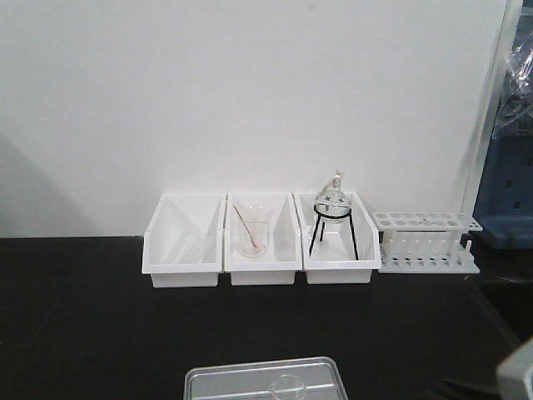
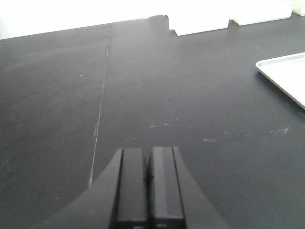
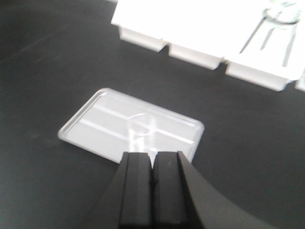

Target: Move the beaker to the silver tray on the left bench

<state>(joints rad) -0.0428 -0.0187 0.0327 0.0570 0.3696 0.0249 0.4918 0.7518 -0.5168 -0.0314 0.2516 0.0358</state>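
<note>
Beaker (image 3: 141,128) upright in silver tray (image 3: 90,125), beyond closed right claw (image 3: 152,191).

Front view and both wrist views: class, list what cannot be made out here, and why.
- Silver tray: near half cut off by the front view's bottom edge.
- Beaker: markings and any contents lost to blur and glare in the right wrist view; front view shows only its rim.
- Right tool: rear of the fingers cut off by the bottom edge.
- Left tool: the same, rear of the fingers cut off.
</note>
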